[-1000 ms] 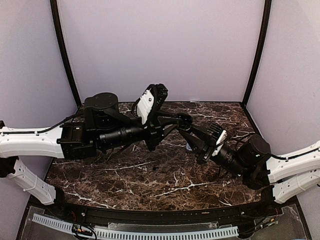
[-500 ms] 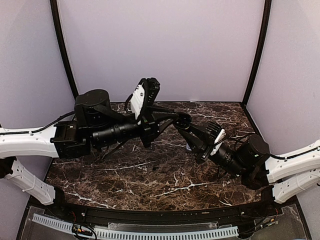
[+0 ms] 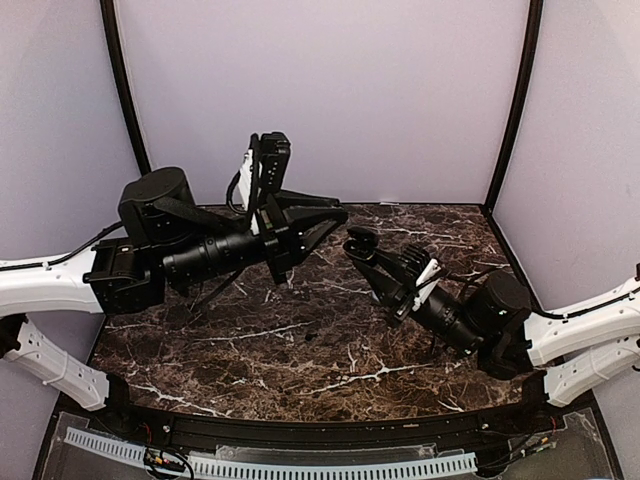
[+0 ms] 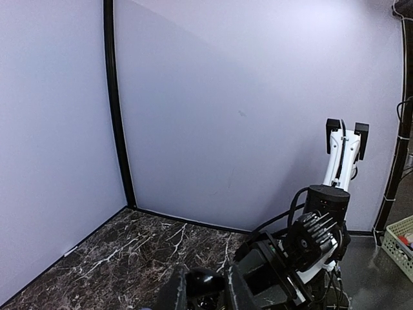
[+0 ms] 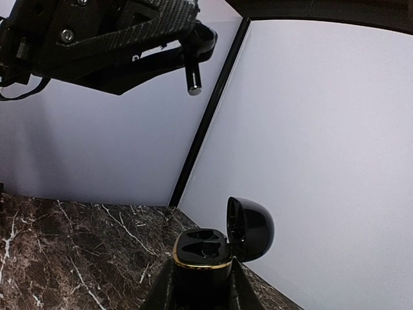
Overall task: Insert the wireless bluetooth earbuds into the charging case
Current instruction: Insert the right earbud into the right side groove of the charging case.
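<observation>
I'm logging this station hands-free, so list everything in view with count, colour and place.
case: one, black with gold rim, lid open, gripped in the right jaws.
earbuds: one visible, black, held in the left jaws; the case wells are too dark to tell.
table: one, dark marble with white veins, under both arms.
walls: three, pale purple, around the table.
basket: one, green, far right edge of the left wrist view.
left arm: one, black and white, left jaws near the case, shut on the earbud.
right arm: one, black and white, right jaws shut on the case.
</observation>
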You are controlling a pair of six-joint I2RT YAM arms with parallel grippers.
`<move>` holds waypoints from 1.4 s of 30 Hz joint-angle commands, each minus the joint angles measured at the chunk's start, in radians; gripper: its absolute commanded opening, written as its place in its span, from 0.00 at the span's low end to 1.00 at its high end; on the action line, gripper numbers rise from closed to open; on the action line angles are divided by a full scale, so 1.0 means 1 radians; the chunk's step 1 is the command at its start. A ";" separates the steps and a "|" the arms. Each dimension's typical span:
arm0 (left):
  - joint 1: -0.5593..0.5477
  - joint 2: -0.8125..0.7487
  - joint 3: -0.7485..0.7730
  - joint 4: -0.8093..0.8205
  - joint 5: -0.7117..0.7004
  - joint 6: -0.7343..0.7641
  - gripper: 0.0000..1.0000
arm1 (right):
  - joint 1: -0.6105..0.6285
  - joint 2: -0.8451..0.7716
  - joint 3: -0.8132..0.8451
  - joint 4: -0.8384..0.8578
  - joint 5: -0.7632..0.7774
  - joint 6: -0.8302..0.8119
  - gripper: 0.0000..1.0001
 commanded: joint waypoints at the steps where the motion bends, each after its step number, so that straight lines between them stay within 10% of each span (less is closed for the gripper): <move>1: 0.003 0.011 0.000 0.050 0.110 -0.032 0.04 | -0.002 0.011 0.033 0.065 -0.002 -0.002 0.00; 42: 0.003 0.069 -0.039 0.054 0.099 -0.053 0.02 | -0.001 -0.031 0.039 0.050 -0.117 0.019 0.00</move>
